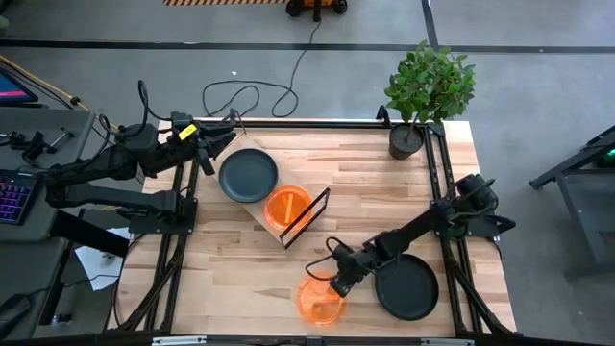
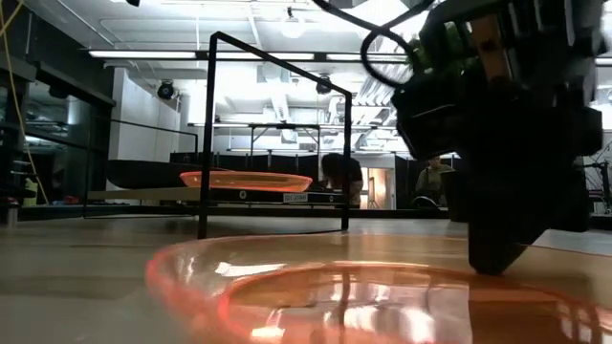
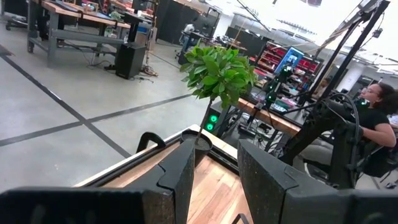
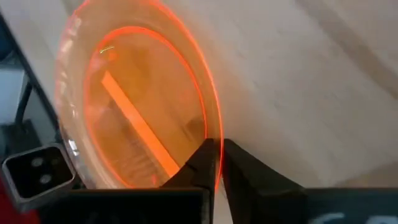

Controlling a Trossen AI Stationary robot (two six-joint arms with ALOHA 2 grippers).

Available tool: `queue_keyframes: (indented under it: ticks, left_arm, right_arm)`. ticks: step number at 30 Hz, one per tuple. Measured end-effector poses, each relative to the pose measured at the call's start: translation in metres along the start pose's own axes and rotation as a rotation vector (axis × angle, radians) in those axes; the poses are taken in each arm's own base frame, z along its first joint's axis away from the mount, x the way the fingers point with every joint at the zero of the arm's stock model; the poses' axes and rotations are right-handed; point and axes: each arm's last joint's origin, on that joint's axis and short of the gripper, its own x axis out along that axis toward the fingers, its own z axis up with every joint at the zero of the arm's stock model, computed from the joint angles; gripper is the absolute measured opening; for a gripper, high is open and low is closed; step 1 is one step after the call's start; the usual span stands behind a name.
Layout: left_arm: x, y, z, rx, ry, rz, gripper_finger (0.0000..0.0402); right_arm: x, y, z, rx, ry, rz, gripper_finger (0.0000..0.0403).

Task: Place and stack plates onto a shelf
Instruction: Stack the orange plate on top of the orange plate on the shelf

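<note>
A translucent orange plate (image 1: 317, 300) lies near the table's near edge and fills the foreground of the low view (image 2: 316, 291). My right gripper (image 1: 338, 286) is at that plate's far-right rim, shut on it. A dark grey plate (image 1: 406, 286) lies flat on the table just to its right. The light-wood shelf (image 1: 261, 213) sits mid-table with its black wire frame (image 1: 312, 213) at one end. It carries a dark plate (image 1: 248, 176) and an orange plate (image 1: 288, 207). My left gripper (image 1: 231, 142) waits open at the far-left edge, touching nothing. My right gripper (image 4: 216, 146) pinches the orange plate's raised rim (image 4: 211, 127), with one finger inside the rim and one finger outside it. The fingers (image 2: 497, 253) come from above, slanting in from the table's right. The plate lies level, with its bottom on the table as far as I can see.
A potted plant (image 1: 423, 91) stands at the far-right corner. Black frame rails (image 1: 437, 183) run along the table's left and right sides. Bare wood (image 1: 384, 187) lies between the shelf and the right rail. People (image 2: 341, 177) are in the room behind the table.
</note>
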Motion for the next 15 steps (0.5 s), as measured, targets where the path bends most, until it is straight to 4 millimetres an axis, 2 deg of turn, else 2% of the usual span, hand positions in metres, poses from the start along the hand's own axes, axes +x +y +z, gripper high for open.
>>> queue_keyframes:
  ticks: [3, 7, 12, 15]
  left_arm:
    - [0.0, 0.0, 0.0, 0.0, 0.0, 0.0, 0.0111]
    - [0.0, 0.0, 0.0, 0.0, 0.0, 0.0, 0.0111]
    - [0.0, 0.0, 0.0, 0.0, 0.0, 0.0, 0.0111]
    - [0.0, 0.0, 0.0, 0.0, 0.0, 0.001, 0.0111]
  right_arm:
    - [-0.004, 0.001, 0.009, -0.055, 0.057, 0.062, 0.0006]
    - [-0.022, 0.004, 0.019, -0.128, 0.088, 0.162, 0.0001]
    - [-0.047, -0.013, 0.02, -0.148, 0.086, 0.273, 0.0]
    - [-0.065, -0.024, 0.012, -0.126, 0.073, 0.353, 0.0]
